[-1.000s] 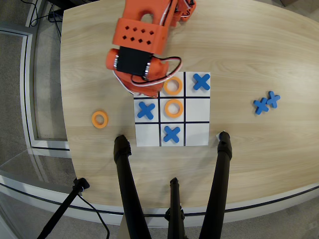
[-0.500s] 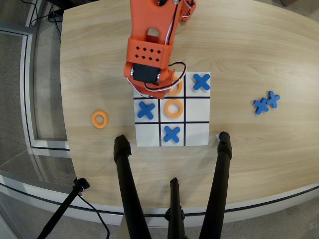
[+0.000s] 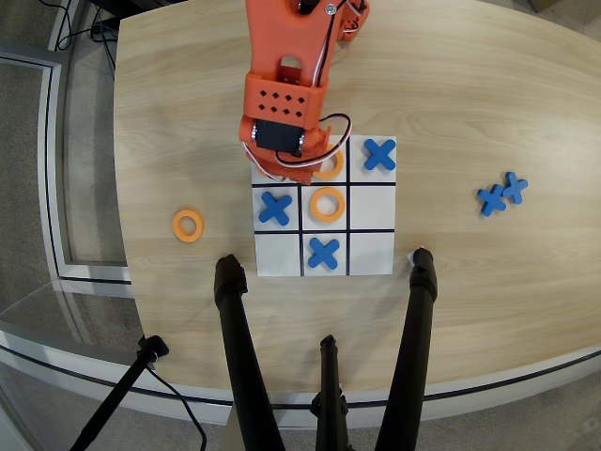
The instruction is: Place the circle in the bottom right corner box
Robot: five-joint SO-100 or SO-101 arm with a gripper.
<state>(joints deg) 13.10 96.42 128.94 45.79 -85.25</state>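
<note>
Overhead view: one orange circle sits in the board's top-middle cell toward the counter's far edge, half hidden under the gripper. Whether the jaws are closed on it cannot be told. The bottom right corner box, nearer the front edge, lies empty. This looks like the placing step; next comes the release.

White board with black grid lines; orange rings, blue X pieces, orange arm, possibly pale wood-grain table.
</note>
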